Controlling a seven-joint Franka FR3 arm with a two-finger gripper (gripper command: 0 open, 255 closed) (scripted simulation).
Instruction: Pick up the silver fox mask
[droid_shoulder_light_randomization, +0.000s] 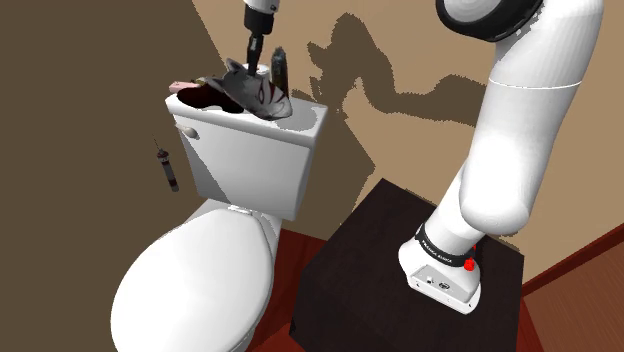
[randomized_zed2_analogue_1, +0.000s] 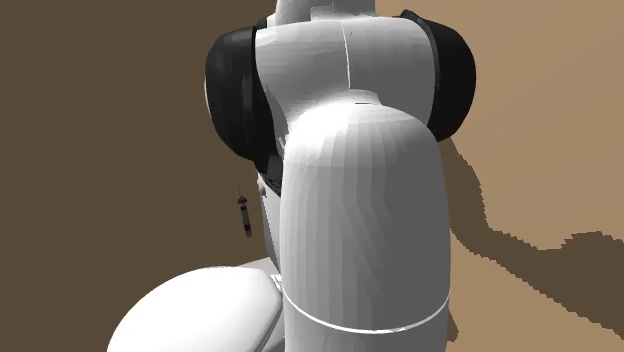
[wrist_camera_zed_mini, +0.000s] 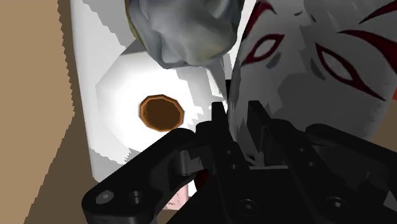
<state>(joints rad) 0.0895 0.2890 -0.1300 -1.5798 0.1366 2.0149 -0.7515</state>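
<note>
Low in the wrist view, my black gripper is clamped on the thin rim of the silver-grey fox mask with red markings. The mask leans tilted atop the white toilet tank, upper centre of the shoulder view. It's an edge grip: lift crooked and it may slip, or clip the grey lumpy thing beyond.

Glossy white rounded arm links, black joint collars, white base ringed by black band with tiny white lettering, red button, all-black two-finger gripper with round screw recesses
</note>
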